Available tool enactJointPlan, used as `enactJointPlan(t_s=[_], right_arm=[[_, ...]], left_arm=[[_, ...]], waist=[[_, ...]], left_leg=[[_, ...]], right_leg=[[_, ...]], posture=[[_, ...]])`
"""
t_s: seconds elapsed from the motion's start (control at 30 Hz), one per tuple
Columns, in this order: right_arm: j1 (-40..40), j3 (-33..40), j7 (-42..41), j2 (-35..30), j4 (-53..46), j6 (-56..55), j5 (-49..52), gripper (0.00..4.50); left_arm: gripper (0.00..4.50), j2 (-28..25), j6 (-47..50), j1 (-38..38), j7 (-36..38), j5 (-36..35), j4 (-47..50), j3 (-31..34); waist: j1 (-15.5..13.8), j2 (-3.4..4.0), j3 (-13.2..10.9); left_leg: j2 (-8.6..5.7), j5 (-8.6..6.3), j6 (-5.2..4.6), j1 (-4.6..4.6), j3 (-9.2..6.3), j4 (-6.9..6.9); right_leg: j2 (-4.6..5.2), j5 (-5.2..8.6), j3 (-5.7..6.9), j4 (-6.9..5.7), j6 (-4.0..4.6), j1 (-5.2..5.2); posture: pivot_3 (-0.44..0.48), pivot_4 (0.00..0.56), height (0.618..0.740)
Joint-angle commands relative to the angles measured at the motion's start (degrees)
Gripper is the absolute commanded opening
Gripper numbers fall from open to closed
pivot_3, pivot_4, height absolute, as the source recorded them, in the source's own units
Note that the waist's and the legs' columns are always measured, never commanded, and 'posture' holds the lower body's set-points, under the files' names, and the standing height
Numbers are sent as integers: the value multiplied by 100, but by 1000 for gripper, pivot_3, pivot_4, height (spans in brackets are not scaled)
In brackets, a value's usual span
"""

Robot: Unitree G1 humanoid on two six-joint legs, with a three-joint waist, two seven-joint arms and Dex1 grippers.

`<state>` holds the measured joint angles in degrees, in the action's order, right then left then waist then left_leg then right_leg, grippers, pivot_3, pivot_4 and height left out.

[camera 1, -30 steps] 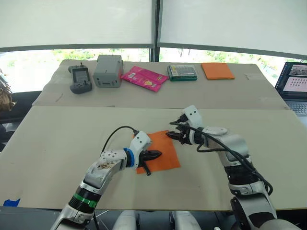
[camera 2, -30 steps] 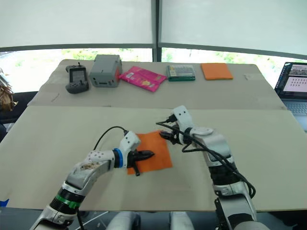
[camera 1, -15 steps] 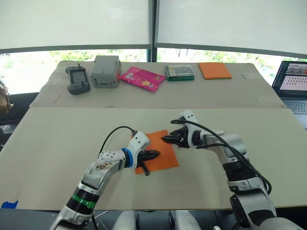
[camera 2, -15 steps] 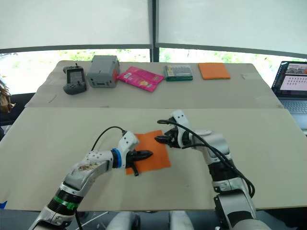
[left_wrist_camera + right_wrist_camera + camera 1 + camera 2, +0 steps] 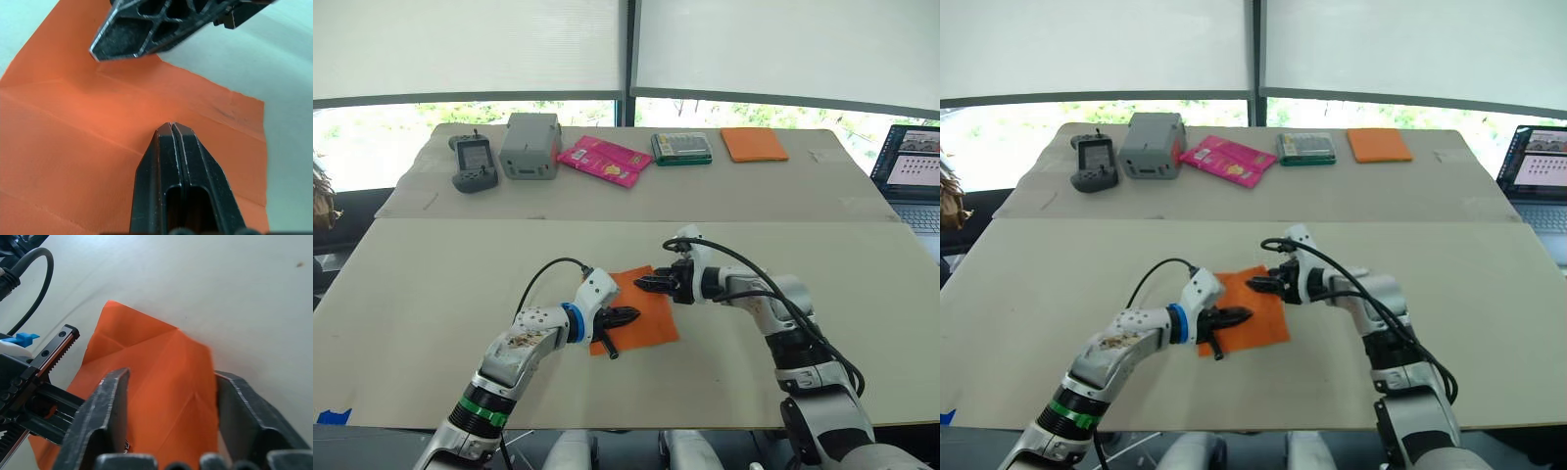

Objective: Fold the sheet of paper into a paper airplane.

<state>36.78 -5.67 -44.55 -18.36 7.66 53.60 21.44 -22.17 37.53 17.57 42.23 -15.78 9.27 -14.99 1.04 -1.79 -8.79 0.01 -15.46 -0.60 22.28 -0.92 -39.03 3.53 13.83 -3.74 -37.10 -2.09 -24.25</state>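
Down flat on the table (image 5: pixel 431 284): sheet of paper (image 5: pixel 646 318). Left gripper (image 5: pixel 628 316) pinched tight, pressing it. Right gripper (image 5: pixel 644 283) half open, closing over its far edge.

Two beige tables end to end: near table (image 5: pixel 431 284), far table (image 5: pixel 773 191) behind it w/ clutter along far edge. Beyond: big windows, white roller blinds (image 5: pixel 470 44) pulled most of the way down, dark mullion (image 5: pixel 627 59) at centre. Strip of bright daylight + green foliage (image 5: pixel 372 127) below blinds. Blue tape scrap (image 5: pixel 333 416) near left.
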Motion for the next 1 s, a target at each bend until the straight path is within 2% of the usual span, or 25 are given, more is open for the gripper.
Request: enactJointPlan(t_s=[0.03, 0.13, 0.33, 0.5, 0.67, 0.83, 1.0], right_arm=[[-4, 141, 102, -32, -326, -171, 74, 1027], [-113, -62, 89, -141, -580, -363, -37, 46], [-586, -634, 59, -401, -1398, -1380, -539, 46], [-1010, -1122, 145, -640, -1663, -2924, -1385, 46], [-1331, -1839, 296, -981, -1508, -4674, -2621, 46], [-1334, -2187, 662, -1089, -932, -5565, -3540, 46], [-1215, -2131, 1213, -1002, -553, -6080, -4136, 46]], left_arm=[[0, -71, 19, -54, -18, 69, -20, -36], [0, -76, 6, -31, -9, 69, -43, -39], [0, -109, -15, 15, 29, 73, -92, -38], [0, -131, -37, 71, 80, 82, -152, -38], [0, -141, -115, 201, 171, 113, -306, -60], [0, -147, -176, 300, 221, 113, -413, -52], [0, -167, -196, 301, 236, 103, -427, -36]], waist=[[0, 0, 0], [-1, 0, 0], [-2, 0, 0], [-3, 0, 0], [-6, 0, 0], [-10, -1, 0], [-13, -1, 0]], left_leg=[[0, 0, 0, 0, 0, 0], [1, 0, 0, 0, 0, 0], [0, 0, 0, 1, 0, 1], [-3, 0, 0, 0, 1, 0], [-6, 0, 0, -2, 3, 0], [-7, 0, 1, -5, 6, -1], [-6, 1, 1, -5, 6, -1]], right_leg=[[0, 0, 0, 0, 0, 0], [0, 0, 0, 0, 0, 0], [0, 0, 0, 1, 0, -1], [-1, 1, 0, 3, -1, 0], [-2, 1, 0, 3, -1, 1], [-3, 1, 0, 4, -1, 3], [-4, 1, -1, 3, 0, 3]], posture=[[0, 150, 740], [0, 150, 740], [0, 150, 740], [0, 150, 740], [0, 150, 740], [0, 150, 740], [0, 150, 740]])
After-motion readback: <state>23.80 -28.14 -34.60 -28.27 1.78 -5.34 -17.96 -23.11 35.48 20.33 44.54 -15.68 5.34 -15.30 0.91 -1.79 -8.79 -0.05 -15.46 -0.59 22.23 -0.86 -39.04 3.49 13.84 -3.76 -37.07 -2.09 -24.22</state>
